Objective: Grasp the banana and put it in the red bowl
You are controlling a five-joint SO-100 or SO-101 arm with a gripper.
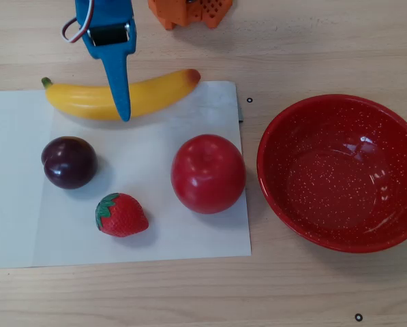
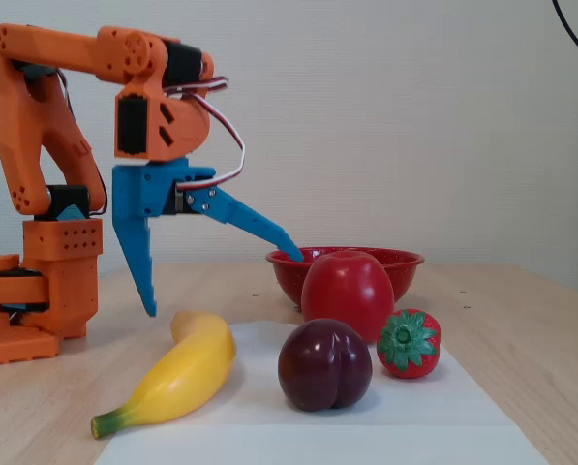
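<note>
one banana (image 1: 121,97); one red bowl (image 1: 339,174); one apple (image 1: 208,173); one plum (image 1: 69,162); one strawberry (image 1: 121,215); one paper sheet (image 1: 12,177)

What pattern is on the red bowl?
Fine white speckles on the red bowl, clearest in the overhead view.

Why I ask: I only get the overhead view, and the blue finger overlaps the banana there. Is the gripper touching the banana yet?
Observer: No. In the fixed view the gripper hangs in the air, and its lower fingertip is clear of the banana.
Operator: Is it open? I can make out only one finger.
Observer: Wide open. The second finger angles out sideways towards the red bowl.
Operator: Is the banana lying flat?
Observer: Yes, it lies on its side on the white paper, with nothing leaning on it.
</note>
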